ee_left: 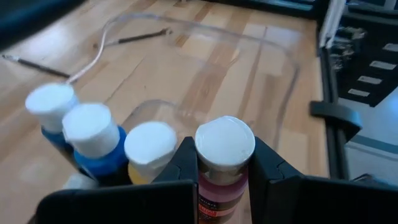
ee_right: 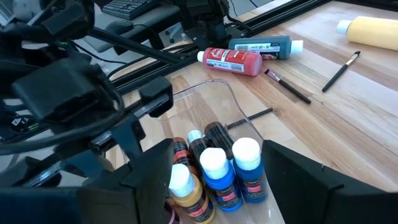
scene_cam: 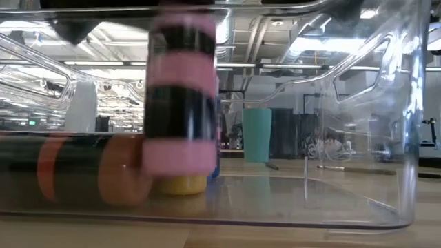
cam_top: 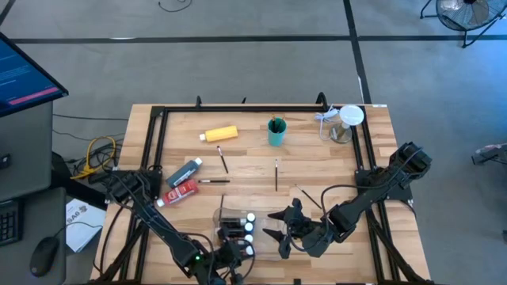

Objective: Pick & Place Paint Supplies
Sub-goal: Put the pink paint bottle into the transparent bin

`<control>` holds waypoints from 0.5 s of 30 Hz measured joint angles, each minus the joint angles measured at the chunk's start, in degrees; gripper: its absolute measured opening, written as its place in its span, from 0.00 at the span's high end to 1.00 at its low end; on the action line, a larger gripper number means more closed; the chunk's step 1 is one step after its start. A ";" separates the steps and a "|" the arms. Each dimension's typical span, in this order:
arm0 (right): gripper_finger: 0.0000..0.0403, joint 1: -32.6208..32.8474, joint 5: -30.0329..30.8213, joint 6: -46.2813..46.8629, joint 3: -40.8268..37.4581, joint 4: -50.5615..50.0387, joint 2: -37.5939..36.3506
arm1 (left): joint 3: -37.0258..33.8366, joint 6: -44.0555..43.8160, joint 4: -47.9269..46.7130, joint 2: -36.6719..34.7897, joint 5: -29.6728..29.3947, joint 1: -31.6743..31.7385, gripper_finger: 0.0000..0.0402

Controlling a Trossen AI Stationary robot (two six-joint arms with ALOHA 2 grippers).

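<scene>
We see a wooden table (cam_top: 317,170) filling the middle of the high view, edged by a black frame (cam_top: 238,108) along its upper side. A teal cup (cam_top: 276,132) stands upright at upper centre of the table, and in the low view it shows at centre, behind the clear tray (scene_cam: 365,138) wall. A clear jar with a white lid (cam_top: 346,123) sits at the table's upper right corner. At lower centre lies the tray. At far left we see a monitor (cam_top: 24,75), a mouse (cam_top: 44,255) and yellow cables (cam_top: 99,152). A fan (cam_top: 463,12) stands at upper right.
</scene>
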 joint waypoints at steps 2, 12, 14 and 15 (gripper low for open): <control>0.41 -0.02 0.00 -0.15 0.00 0.00 0.00 | -1.13 -1.62 -0.14 0.00 0.53 0.02 0.94; 0.41 -0.01 0.00 -0.40 0.00 -0.02 0.00 | -2.50 -3.36 0.21 0.00 1.40 -0.35 0.94; 0.41 -0.04 0.00 -0.43 0.00 -0.02 0.00 | -2.50 -3.34 0.27 0.00 1.40 -0.35 0.94; 0.41 -0.04 0.00 -0.43 0.00 -0.02 0.00 | -2.50 -3.34 0.27 0.00 1.40 -0.35 0.94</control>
